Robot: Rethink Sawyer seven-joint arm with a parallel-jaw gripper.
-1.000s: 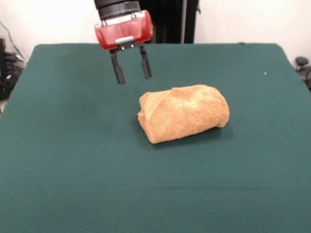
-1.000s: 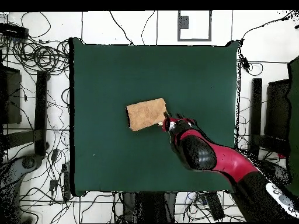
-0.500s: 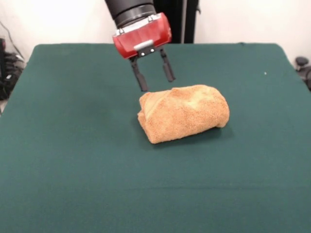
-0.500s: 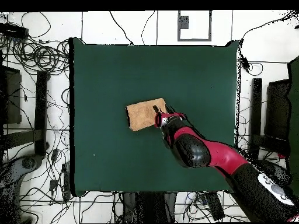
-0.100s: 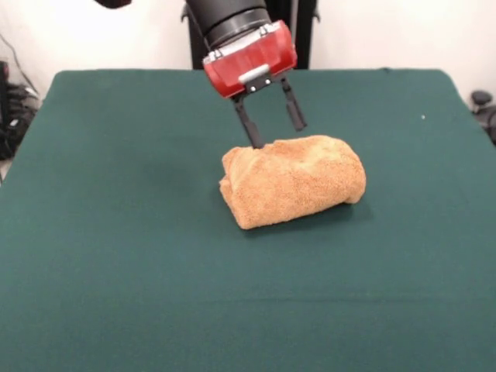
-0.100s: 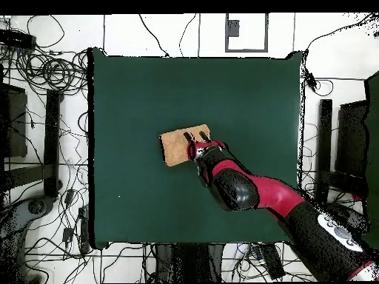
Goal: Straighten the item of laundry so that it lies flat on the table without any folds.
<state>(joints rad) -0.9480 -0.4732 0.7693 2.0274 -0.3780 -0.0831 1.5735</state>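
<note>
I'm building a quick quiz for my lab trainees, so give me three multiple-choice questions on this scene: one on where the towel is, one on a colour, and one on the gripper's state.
1. Where does the towel lie on the table?
A. Near the middle
B. Hanging off an edge
C. In a corner

2. What colour is the gripper housing?
A. Blue
B. Red
C. Yellow

3. How does the gripper stand?
A. Shut on the towel
B. Open, above the towel's far edge
C. Open, resting on bare table

Answers:
1. A: the overhead view shows green cloth on all sides of the towel.
2. B: the front view shows a red body above the black fingers.
3. B: the two fingers stand apart, with the cloth not clamped between them.
</note>
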